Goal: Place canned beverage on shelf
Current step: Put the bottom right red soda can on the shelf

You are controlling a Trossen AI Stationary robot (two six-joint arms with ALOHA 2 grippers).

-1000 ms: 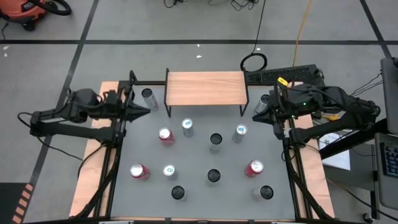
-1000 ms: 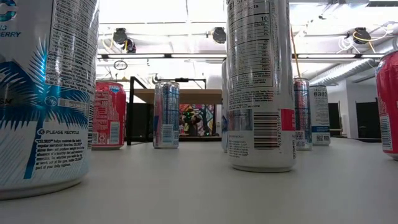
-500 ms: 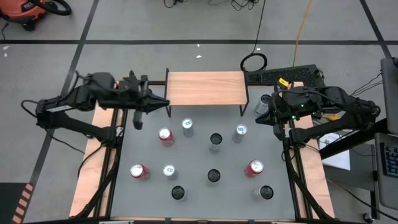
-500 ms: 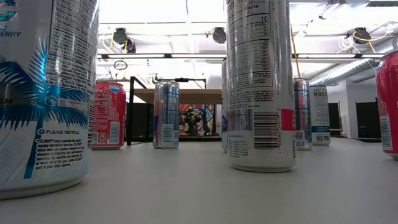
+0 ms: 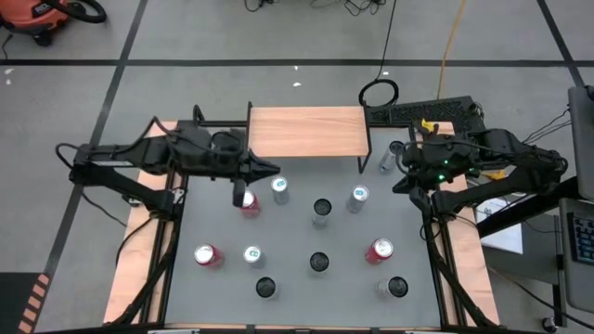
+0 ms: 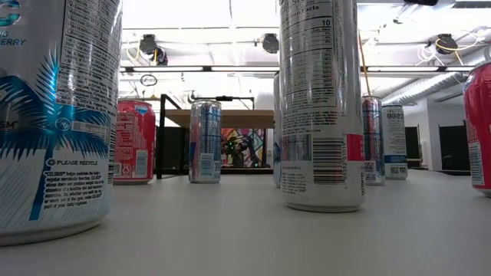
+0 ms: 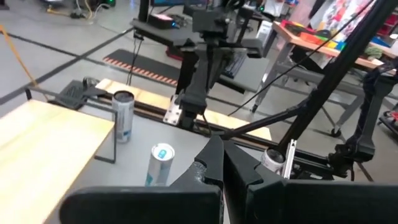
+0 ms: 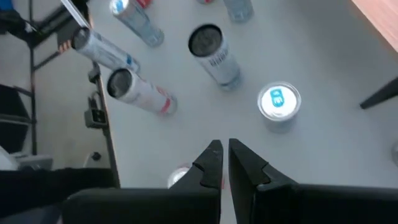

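Since the earlier frame, the left gripper has swung from the table's left edge in over the cans, fingers closed and empty, just in front of the shelf. The right gripper waits at the right edge, also closed and holding nothing. No can is on the shelf yet (its wooden top is bare), so this looks like the approach to a first pick. The next move calls for opening the fingers and lowering around one can, perhaps the red can or white-topped can beneath. Other cans stand close, leaving little room.
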